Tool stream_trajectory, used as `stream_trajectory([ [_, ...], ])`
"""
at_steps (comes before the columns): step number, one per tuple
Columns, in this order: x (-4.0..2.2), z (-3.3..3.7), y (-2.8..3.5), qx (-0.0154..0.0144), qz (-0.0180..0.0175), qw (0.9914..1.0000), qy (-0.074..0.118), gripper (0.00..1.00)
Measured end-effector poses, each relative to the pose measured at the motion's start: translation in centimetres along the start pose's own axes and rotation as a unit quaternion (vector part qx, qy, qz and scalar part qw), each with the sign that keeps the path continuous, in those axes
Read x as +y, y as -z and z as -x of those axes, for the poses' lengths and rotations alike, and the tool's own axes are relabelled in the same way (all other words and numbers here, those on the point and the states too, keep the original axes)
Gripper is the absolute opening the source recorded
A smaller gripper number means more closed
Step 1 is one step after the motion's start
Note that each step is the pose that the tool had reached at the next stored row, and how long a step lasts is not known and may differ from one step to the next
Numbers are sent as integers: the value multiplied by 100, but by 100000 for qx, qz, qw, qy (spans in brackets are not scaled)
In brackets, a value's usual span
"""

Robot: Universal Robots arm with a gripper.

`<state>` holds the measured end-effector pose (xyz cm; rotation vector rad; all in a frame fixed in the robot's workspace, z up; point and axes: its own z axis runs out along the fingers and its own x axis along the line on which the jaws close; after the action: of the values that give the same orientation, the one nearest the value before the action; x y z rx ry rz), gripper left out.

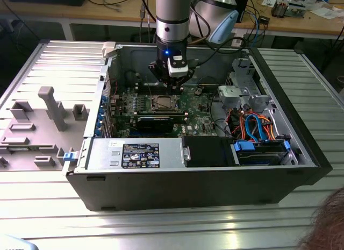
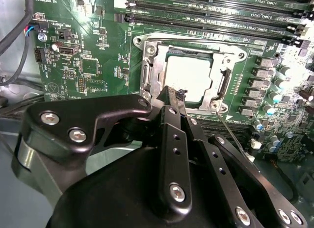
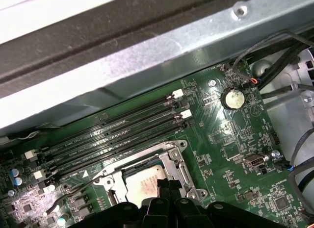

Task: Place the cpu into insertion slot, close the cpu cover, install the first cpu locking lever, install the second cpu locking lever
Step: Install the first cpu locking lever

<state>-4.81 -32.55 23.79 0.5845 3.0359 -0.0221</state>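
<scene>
Inside the open computer case (image 1: 301,148), the gripper (image 2: 172,96) is hovering narrowed and empty at the cpu cover (image 2: 223,83), which is lying closed over the cpu (image 2: 189,75) seated in the insertion slot (image 3: 182,170), so lever contact should be slow and square.

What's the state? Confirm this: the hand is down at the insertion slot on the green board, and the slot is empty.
Not empty. In the second wrist view the cpu lies in the insertion slot, silvery top showing. The hand is indeed at the slot on the green board.
</scene>
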Motion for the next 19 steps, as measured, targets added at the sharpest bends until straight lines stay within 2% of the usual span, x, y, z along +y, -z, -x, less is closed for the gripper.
stream_trajectory([
  [19, 0, 0, 0, -24, 78, 99973, 2310, 11],
])
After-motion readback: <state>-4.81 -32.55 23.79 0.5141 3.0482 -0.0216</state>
